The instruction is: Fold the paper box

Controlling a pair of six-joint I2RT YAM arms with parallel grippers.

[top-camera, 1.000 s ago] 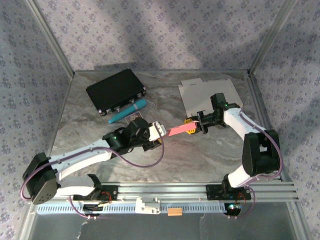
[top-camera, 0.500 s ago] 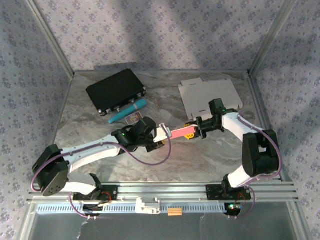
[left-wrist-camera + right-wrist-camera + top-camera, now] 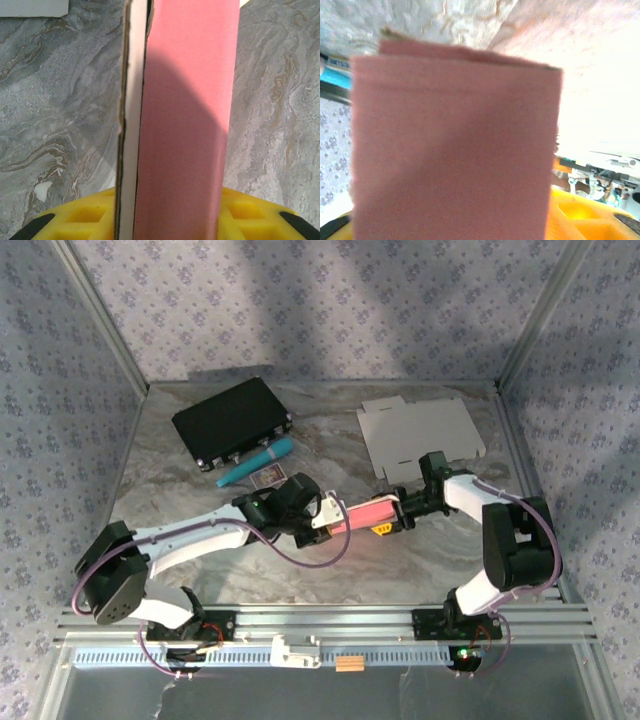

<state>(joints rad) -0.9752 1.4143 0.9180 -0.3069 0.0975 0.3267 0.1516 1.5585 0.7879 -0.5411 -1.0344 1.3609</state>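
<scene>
The pink box (image 3: 365, 512) is matt card with a raw, pale cut edge. The worktop (image 3: 420, 560) looks like smooth grey marbled stone with a faint sheen. The black case (image 3: 230, 423) looks like hard plastic. The white sheet (image 3: 420, 435) is matt card.

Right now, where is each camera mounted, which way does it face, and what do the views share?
Top external: above and behind the bases, looking down on the table; both arms show, left tool and right tool meeting at the pink box.
Left wrist: on the left arm, looking along the box's edge to the table; its yellow fingers show below.
Right wrist: on the right arm, close against the box's face; both of its yellow fingers show, the left one barely.
Shared: all three see the box.
</scene>
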